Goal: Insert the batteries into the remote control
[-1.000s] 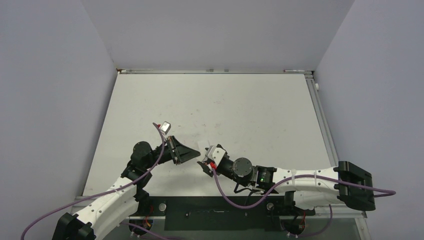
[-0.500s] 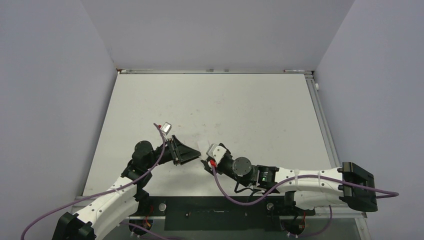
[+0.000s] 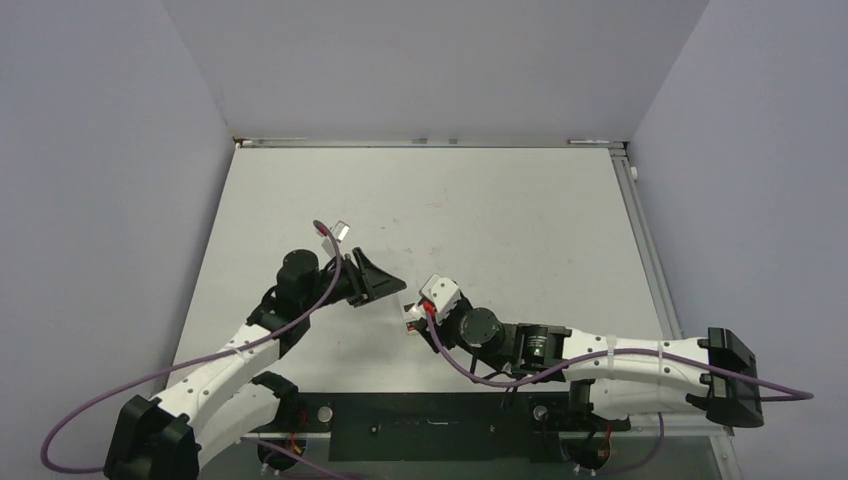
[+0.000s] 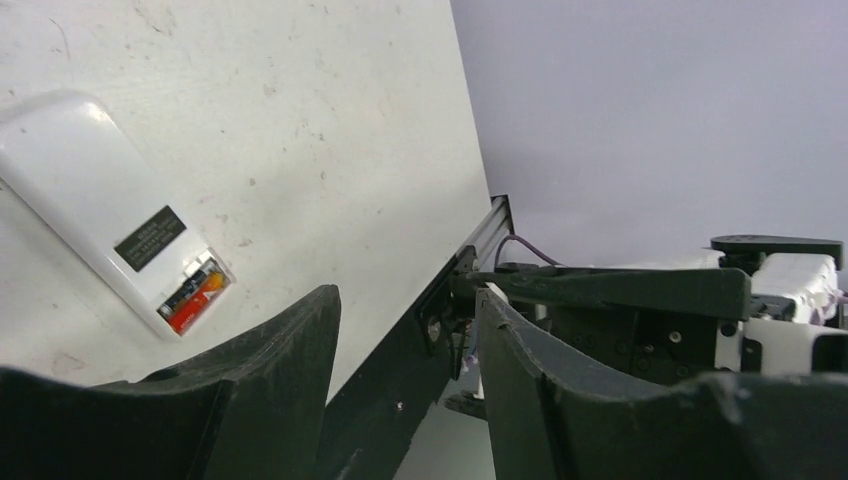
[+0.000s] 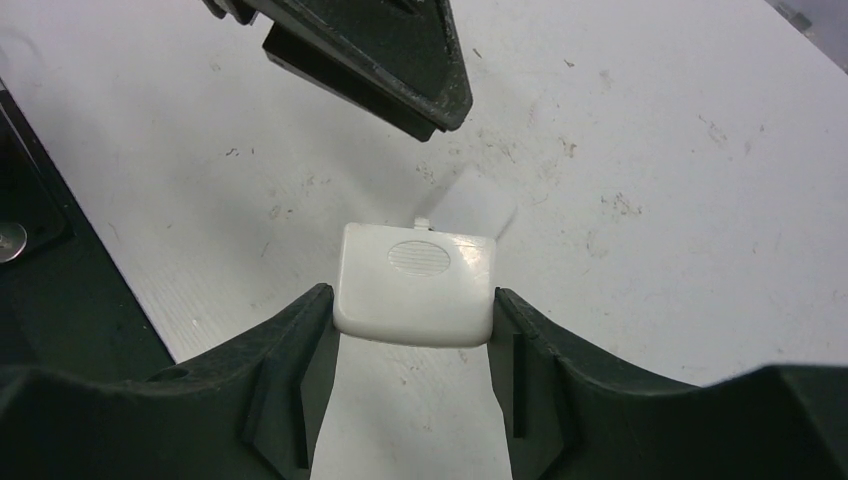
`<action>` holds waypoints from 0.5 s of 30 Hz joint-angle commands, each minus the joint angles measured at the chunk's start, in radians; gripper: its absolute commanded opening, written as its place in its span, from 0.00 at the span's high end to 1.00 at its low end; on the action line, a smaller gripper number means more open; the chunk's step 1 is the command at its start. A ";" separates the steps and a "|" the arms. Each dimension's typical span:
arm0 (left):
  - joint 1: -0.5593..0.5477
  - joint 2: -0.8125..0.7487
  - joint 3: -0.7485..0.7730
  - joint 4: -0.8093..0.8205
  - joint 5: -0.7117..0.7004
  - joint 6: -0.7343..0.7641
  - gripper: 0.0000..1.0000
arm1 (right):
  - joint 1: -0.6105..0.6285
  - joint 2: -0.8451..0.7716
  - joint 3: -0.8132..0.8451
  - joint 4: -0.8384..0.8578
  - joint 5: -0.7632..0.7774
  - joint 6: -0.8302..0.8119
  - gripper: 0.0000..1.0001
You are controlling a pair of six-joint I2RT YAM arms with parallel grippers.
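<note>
Left gripper (image 3: 388, 290) faces right gripper (image 3: 413, 318) (clasping battery cover (image 5: 415, 285)).

We note remote control (image 4: 95, 205) lying flat on desk (image 4: 330, 120), plain white back up, dark label mid-body. Recess at its lower end is uncovered. Batteries (image 4: 192, 297) sit inside, side by side, crosswise to body: reddish one nearest end edge, darker one just beside it toward label, detail too small for us to read. Remote's cover panel (image 5: 415, 285), white with ribbed oval grip and small tab, is pinched between right pincer (image 5: 410, 300) fingers above desk.
</note>
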 commanded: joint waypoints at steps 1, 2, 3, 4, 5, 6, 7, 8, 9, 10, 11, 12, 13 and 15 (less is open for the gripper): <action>0.001 0.095 0.095 -0.025 -0.048 0.110 0.51 | 0.006 -0.049 0.063 -0.144 0.030 0.093 0.79; 0.000 0.124 0.110 -0.021 -0.048 0.117 0.51 | 0.006 -0.060 0.066 -0.163 0.029 0.106 0.79; -0.003 0.154 0.124 -0.016 -0.049 0.124 0.51 | 0.005 -0.066 0.068 -0.180 0.030 0.117 0.79; -0.005 0.182 0.140 -0.015 -0.053 0.132 0.51 | 0.006 -0.074 0.069 -0.196 0.027 0.129 0.79; -0.013 0.214 0.155 -0.013 -0.054 0.138 0.51 | 0.006 -0.082 0.069 -0.210 0.024 0.140 0.79; -0.021 0.246 0.172 -0.006 -0.054 0.142 0.52 | 0.006 -0.091 0.069 -0.225 0.023 0.151 0.79; -0.032 0.278 0.189 -0.004 -0.057 0.149 0.52 | 0.006 -0.101 0.068 -0.237 0.021 0.164 0.79; -0.044 0.310 0.210 -0.006 -0.064 0.158 0.53 | 0.006 -0.110 0.067 -0.249 0.021 0.174 0.79; -0.058 0.340 0.232 -0.008 -0.072 0.167 0.54 | 0.006 -0.119 0.064 -0.258 0.020 0.188 0.79; -0.071 0.383 0.250 -0.011 -0.082 0.177 0.54 | 0.004 -0.127 0.061 -0.267 0.022 0.201 0.79; -0.085 0.404 0.272 -0.011 -0.093 0.184 0.55 | 0.005 -0.134 0.060 -0.276 0.023 0.215 0.79; -0.096 0.442 0.294 -0.019 -0.105 0.192 0.55 | 0.005 -0.139 0.060 -0.288 0.021 0.230 0.79; -0.106 0.473 0.316 -0.026 -0.117 0.197 0.56 | 0.005 -0.144 0.063 -0.299 0.021 0.242 0.79; -0.122 0.526 0.370 -0.045 -0.136 0.220 0.58 | 0.005 -0.154 0.067 -0.328 0.021 0.266 0.79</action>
